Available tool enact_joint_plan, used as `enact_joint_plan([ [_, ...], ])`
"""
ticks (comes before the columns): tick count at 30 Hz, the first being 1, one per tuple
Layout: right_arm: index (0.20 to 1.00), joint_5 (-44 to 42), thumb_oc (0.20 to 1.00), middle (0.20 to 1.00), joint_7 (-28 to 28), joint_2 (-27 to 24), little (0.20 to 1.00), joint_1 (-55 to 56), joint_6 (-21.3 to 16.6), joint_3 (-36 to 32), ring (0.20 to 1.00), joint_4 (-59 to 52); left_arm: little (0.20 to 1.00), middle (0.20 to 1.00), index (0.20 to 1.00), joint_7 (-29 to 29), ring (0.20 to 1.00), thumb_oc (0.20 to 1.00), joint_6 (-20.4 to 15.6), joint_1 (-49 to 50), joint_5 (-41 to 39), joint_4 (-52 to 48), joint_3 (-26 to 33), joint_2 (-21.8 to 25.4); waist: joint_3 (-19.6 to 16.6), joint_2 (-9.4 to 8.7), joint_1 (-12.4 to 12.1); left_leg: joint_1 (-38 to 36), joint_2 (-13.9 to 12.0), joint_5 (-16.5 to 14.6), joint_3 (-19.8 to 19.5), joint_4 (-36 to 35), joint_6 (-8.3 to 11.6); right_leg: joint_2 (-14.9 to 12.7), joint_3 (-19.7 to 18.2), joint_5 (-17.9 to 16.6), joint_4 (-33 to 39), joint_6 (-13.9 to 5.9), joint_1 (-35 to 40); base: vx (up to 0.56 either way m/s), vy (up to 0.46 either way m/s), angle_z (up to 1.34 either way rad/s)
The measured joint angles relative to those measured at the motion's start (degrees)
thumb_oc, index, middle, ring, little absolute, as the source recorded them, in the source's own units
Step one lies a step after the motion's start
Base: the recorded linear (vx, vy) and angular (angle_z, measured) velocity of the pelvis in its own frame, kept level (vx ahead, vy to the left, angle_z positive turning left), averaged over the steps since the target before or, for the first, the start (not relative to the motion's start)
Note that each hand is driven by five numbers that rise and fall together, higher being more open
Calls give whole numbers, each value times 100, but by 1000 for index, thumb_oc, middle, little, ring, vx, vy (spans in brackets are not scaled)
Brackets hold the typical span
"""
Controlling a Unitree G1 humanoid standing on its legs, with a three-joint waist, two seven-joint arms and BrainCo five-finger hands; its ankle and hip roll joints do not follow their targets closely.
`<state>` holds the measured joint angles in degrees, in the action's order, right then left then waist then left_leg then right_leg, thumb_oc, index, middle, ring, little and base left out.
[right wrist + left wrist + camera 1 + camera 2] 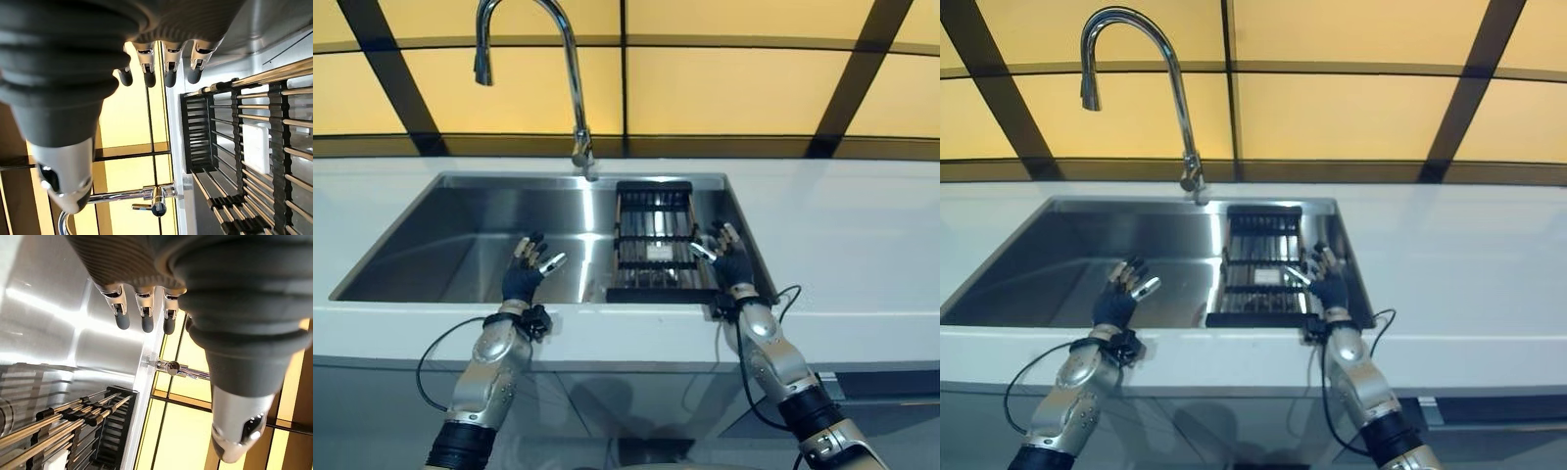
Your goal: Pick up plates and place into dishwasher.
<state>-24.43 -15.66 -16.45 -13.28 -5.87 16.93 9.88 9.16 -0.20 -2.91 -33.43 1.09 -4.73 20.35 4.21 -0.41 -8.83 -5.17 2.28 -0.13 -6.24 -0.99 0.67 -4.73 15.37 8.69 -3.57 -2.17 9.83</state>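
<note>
Both hands raised over stainless steel sink, empty.
Left hand and right hand open, fingers relaxed; black slatted drying rack just beside right hand.

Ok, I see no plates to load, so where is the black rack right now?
In the eye views the black rack sits in the right part of the steel sink, just below the faucet, with the right hand beside it.
</note>
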Motion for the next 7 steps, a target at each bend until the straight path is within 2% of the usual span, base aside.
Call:
enact_joint_plan([
  [7,1000,-2,1000,1000,152,-2,1000,0,-9,3,1000,2,1000,1000,1000,6,1000,1000,-2,-22,0,-1,-83,-40,2,6,-4,-12,0,2,-5,-4,2,5,2,0,-3,0,15,0,0,0],
])
